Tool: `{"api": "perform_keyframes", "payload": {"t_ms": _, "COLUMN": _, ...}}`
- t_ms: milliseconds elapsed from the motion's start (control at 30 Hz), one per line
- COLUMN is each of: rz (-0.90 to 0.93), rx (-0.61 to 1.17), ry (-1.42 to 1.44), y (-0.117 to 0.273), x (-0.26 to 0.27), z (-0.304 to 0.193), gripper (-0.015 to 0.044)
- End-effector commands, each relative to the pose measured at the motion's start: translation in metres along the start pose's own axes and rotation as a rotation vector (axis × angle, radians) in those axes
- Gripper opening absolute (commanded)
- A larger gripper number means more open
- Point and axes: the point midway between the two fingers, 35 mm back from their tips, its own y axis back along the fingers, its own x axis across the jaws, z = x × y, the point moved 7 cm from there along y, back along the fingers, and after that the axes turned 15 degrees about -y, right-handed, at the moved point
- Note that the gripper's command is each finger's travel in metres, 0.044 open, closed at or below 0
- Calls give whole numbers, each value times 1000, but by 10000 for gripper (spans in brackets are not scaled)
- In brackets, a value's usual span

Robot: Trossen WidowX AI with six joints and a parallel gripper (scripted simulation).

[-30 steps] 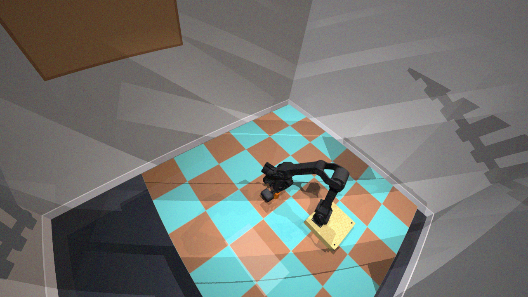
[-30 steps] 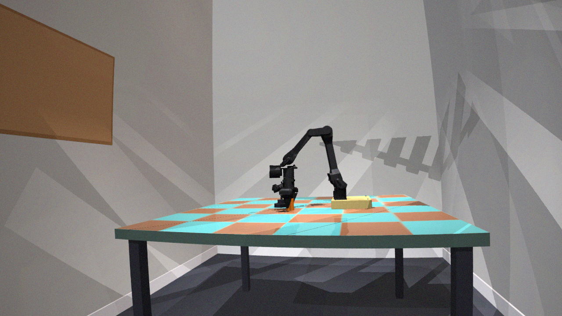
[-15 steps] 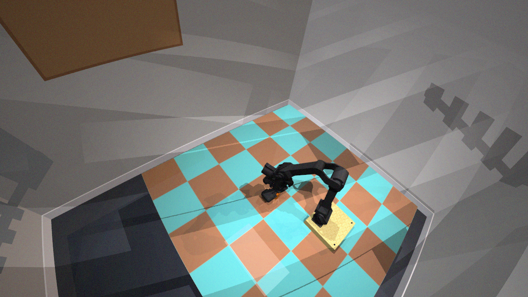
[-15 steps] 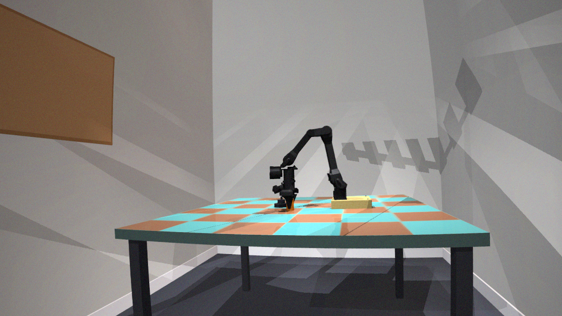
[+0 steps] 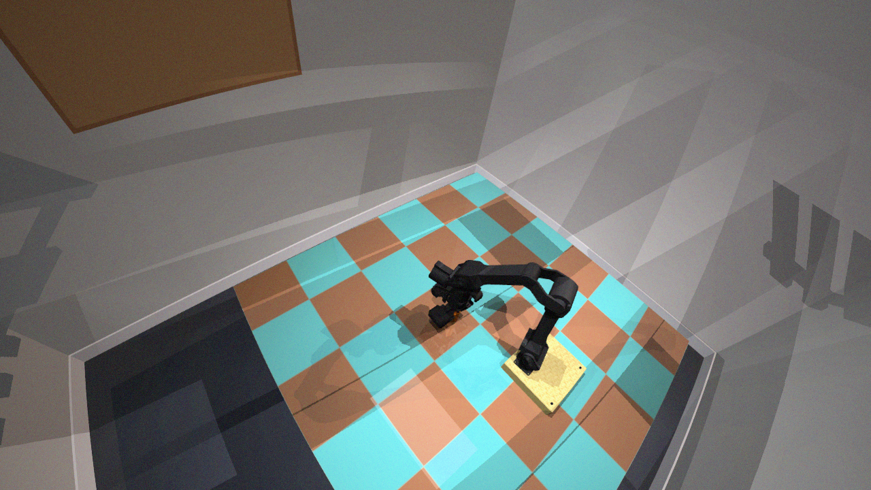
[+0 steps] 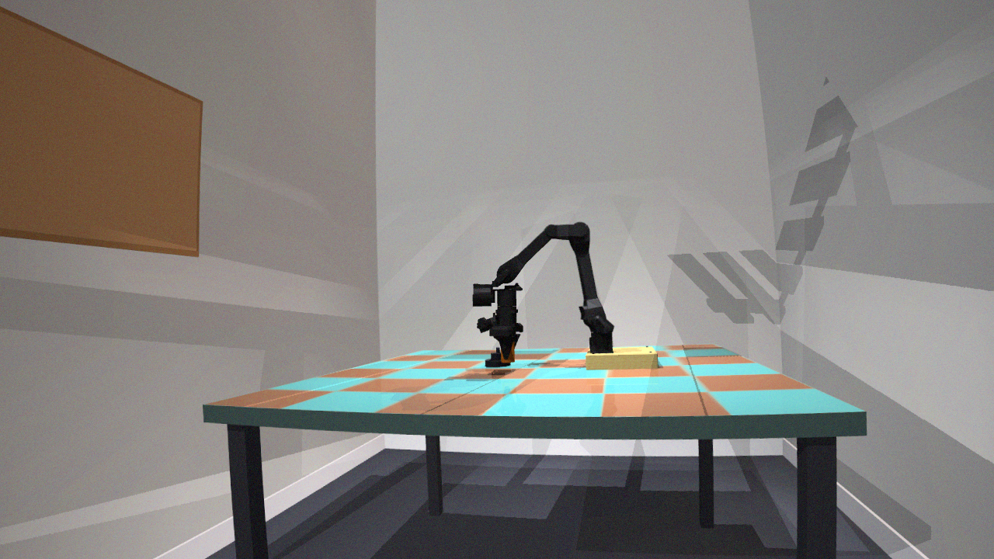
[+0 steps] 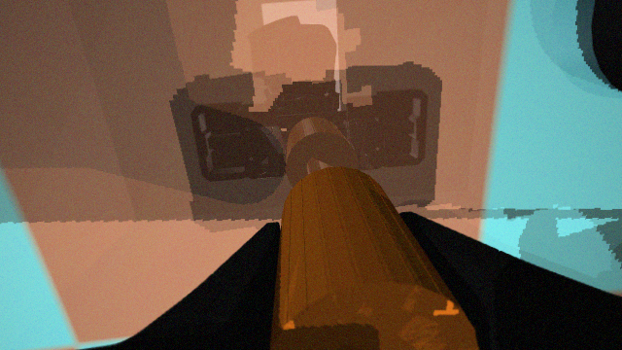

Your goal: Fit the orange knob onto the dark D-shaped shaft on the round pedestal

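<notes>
Okay, gripper (image 5: 454, 317) (image 6: 509, 355) (image 7: 339, 228) had knob (image 5: 455, 314) (image 6: 512, 352) (image 7: 340, 238) pinched; I needed straight lift, then pedestal (image 6: 495, 361) (image 7: 609, 44) at wrist-view two o'clock, light twist to seat.

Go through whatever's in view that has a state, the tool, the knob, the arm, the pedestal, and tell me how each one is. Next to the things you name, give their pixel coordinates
Tool (image 6: 509, 355) (image 7: 339, 228): shut on the orange knob, pointing down.
Orange knob (image 6: 512, 352) (image 7: 335, 228): held between the fingers, not on the shaft.
Arm (image 5: 505, 273) (image 6: 583, 267): bent, reaching out from its yellow base plate (image 5: 563, 380) (image 6: 622, 360).
Round pedestal (image 6: 493, 362) (image 7: 609, 44): standing on the table (image 6: 535, 425), without the knob.
</notes>
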Motion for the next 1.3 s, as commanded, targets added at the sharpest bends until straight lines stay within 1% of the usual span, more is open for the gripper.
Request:
{"api": "perform_keyframes", "payload": {"t_ms": 0, "rz": 6, "rx": -8, "ry": -1, "y": 24, "x": 2, "z": 4, "gripper": 0}}
{"api": "perform_keyframes", "payload": {"t_ms": 533, "rz": -2, "rx": 32, "ry": -13, "y": 108, "x": 0, "z": -2, "gripper": 0}}
{"api": "perform_keyframes", "payload": {"t_ms": 700, "rz": -3, "rx": 32, "ry": -13, "y": 108, "x": -1, "z": -1, "gripper": 0}}
{"api": "perform_keyframes", "payload": {"t_ms": 1267, "rz": -6, "rx": 28, "ry": -13, "y": 95, "x": -26, "z": 36, "gripper": 0}}
